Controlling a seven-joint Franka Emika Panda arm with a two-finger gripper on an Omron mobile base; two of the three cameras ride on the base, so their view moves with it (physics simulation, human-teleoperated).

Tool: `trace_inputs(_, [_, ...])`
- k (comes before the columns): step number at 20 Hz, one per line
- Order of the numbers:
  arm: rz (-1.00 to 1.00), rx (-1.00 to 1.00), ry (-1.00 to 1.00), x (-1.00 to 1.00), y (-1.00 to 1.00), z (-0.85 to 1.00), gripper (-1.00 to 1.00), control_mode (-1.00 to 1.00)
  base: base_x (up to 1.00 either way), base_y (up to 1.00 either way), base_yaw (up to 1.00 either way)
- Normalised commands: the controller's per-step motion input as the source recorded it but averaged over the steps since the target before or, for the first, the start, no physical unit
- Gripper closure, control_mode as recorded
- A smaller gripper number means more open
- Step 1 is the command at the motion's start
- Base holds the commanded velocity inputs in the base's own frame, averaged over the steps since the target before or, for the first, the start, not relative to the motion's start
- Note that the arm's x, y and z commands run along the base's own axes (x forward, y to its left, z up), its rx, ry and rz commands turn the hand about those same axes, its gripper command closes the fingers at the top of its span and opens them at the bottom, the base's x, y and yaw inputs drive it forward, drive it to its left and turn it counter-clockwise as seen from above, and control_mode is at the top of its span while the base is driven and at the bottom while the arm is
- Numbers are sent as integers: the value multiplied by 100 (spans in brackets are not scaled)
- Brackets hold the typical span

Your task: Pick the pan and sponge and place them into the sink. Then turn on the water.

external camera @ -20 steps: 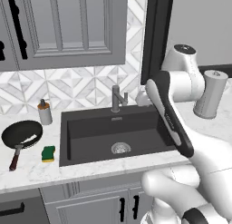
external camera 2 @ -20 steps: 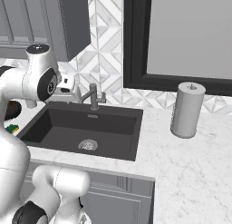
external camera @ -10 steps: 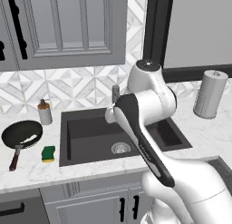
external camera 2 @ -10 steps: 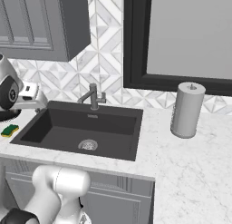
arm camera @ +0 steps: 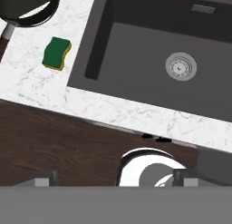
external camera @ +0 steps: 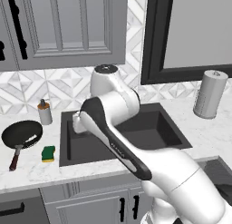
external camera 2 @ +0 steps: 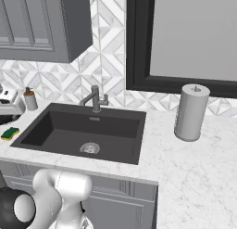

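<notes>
Left base view: round black frying pan (external camera: 22, 133) with a reddish-brown straight handle, resting on the white marble counter (external camera: 27, 166) left of the large matte black rectangular sink (external camera: 149, 130). Small green-topped rectangular sponge (external camera: 48, 153) lying just beside the pan, between it and the sink's left rim, not touching either. Small light grey soap bottle (external camera: 44, 112) upright behind the pan against the patterned backsplash. White arm stretched across the basin toward the left; gripper hidden behind the forearm. Grey paper towel roll (external camera: 209, 94) standing on the counter right of the sink.

Right base view: sink (external camera 2: 51, 126) with round steel drain (external camera 2: 90, 148) and grey metal faucet (external camera 2: 95, 99) at the back rim. Basin bare of pan and sponge. Sponge (external camera 2: 9, 133) on the counter at the left edge.

Hand view: looking down over the sink's left front corner. Gripper (arm camera: 111, 180) with jaws spread fully apart, holding and touching nothing. Pan (arm camera: 28, 10) at the upper left corner, sponge (arm camera: 56, 52) below it on the marble, drain (arm camera: 181, 67) to the right.
</notes>
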Motion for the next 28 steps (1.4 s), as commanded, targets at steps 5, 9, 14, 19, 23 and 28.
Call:
trace_inputs(5, [5,0,3,3,44,-72,-100,-100,0,0,0])
trace_inputs(9, [4,0,16,34,53,-28,-100,-100,0,0,0])
trace_inputs(14, [9,0,21,24,41,-43,-100,-100,0,0,0])
trace_inputs(19, [7,0,23,36,44,-21,-100,-100,0,0,0])
trace_inputs(23, [6,-7,21,43,40,-18,-100,-100,0,0,0])
trace_inputs(28, [2,-16,10,41,33,-21,-100,-100,0,0,0])
